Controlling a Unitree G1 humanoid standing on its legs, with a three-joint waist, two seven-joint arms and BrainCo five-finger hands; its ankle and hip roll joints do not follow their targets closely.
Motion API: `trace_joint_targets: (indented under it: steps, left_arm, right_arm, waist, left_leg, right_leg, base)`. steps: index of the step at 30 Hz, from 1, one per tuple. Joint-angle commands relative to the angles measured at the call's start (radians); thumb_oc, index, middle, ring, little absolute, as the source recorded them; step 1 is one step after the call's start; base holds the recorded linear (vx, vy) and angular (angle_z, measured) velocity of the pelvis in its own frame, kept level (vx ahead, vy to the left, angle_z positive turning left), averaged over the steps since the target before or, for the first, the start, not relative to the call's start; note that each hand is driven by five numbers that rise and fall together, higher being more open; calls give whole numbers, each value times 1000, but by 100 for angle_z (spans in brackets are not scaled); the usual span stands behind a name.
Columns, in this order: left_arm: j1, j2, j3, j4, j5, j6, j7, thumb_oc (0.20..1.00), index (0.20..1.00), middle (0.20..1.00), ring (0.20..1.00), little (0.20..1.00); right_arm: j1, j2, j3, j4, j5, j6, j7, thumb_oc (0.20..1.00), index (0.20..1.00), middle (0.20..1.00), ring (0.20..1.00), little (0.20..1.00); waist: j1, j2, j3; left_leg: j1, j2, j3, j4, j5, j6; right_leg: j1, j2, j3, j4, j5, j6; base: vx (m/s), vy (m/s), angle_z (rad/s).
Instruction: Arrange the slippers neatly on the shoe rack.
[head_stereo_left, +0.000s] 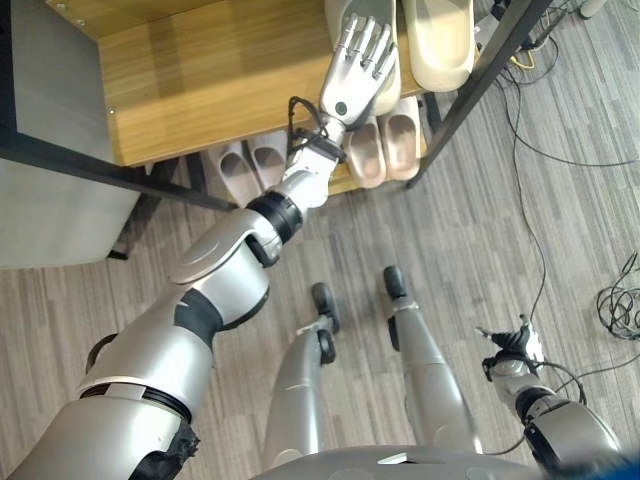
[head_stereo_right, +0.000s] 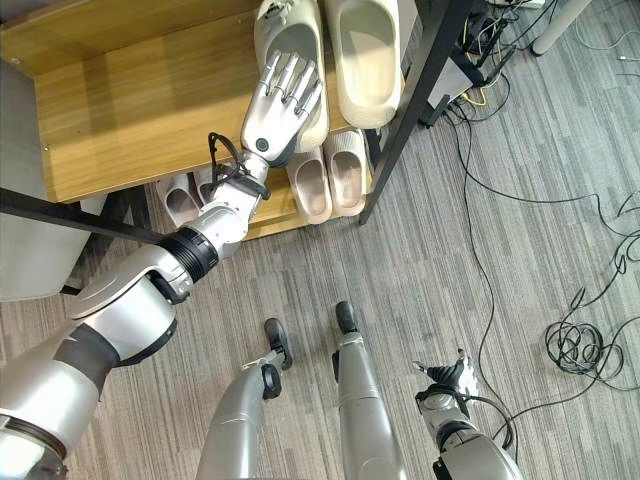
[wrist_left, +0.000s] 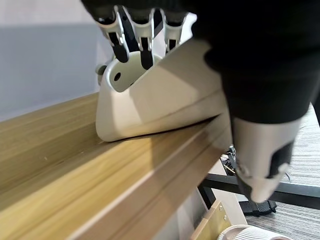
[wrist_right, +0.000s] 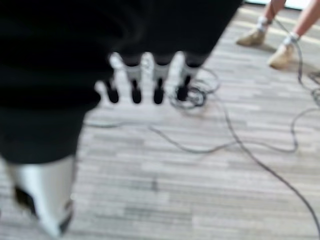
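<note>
Two cream slippers lie side by side on the wooden top shelf of the shoe rack, at its right end. My left hand is open, its straight fingers flat on the left cream slipper. That slipper sits close to the shelf's front edge. The other cream slipper lies untouched just to its right. On the lower shelf stand a pink pair and a pale grey pair. My right hand hangs low at my right side, open and holding nothing, its fingers over the floor.
A black metal post frames the rack's right end. A grey cabinet stands to the left of the rack. Loose cables trail over the wood-pattern floor on the right. A person's legs stand further off.
</note>
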Motion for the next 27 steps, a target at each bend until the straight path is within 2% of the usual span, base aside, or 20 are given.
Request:
trace_joint_targets:
  steps: [1, 6, 12, 23, 27]
  left_arm:
    - [-121, -52, 67, 147, -25, 26, -52, 1000, 1000, 1000, 1000, 1000]
    - [-148, -96, 70, 179, -31, 27, -131, 1000, 1000, 1000, 1000, 1000]
    - [-170, -108, 63, 200, -40, 15, -161, 1000, 1000, 1000, 1000, 1000]
    - [-179, -43, 81, 192, -107, -2, -148, 1000, 1000, 1000, 1000, 1000]
    - [-137, -19, 98, 176, -145, -32, -173, 1000, 1000, 1000, 1000, 1000]
  right_arm:
    - [33, -55, 27, 23, 11, -6, 2, 1000, 1000, 1000, 1000, 1000]
    - [27, -51, 25, 26, 31, -3, 19, 1000, 1000, 1000, 1000, 1000]
    - [34, -50, 29, 30, 41, -3, 42, 1000, 1000, 1000, 1000, 1000]
    - [42, -54, 32, 26, 55, 6, 83, 1000, 1000, 1000, 1000, 1000]
    - [51, -55, 20, 22, 57, 16, 94, 1000, 1000, 1000, 1000, 1000]
  waist:
    - [-17, 27, -27]
    - [-16, 27, -30]
    - [-16, 22, -40]
    - [-6, 17, -49]
    - [4, 17, -51]
  left_leg:
    - [-22, 56, -76, -74, -18, -52]
    - [-24, 56, -77, -77, -17, -51]
    - [-16, 54, -78, -86, -16, -51]
    - [-7, 55, -78, -83, -12, -50]
    - [-4, 53, -80, -85, -10, -49]
  right_leg:
    - [-26, -32, -80, -39, 12, 21]
    - [-31, -32, -83, -35, 13, 19]
    - [-27, -31, -81, -44, 17, 19]
    - [-14, -34, -89, -46, 20, 20]
    - [-10, -36, -91, -45, 21, 20]
  base:
    - [0, 0, 0]
    - [0, 0, 0]
    - [0, 0, 0]
    - [0, 0, 0]
    - [0, 0, 0]
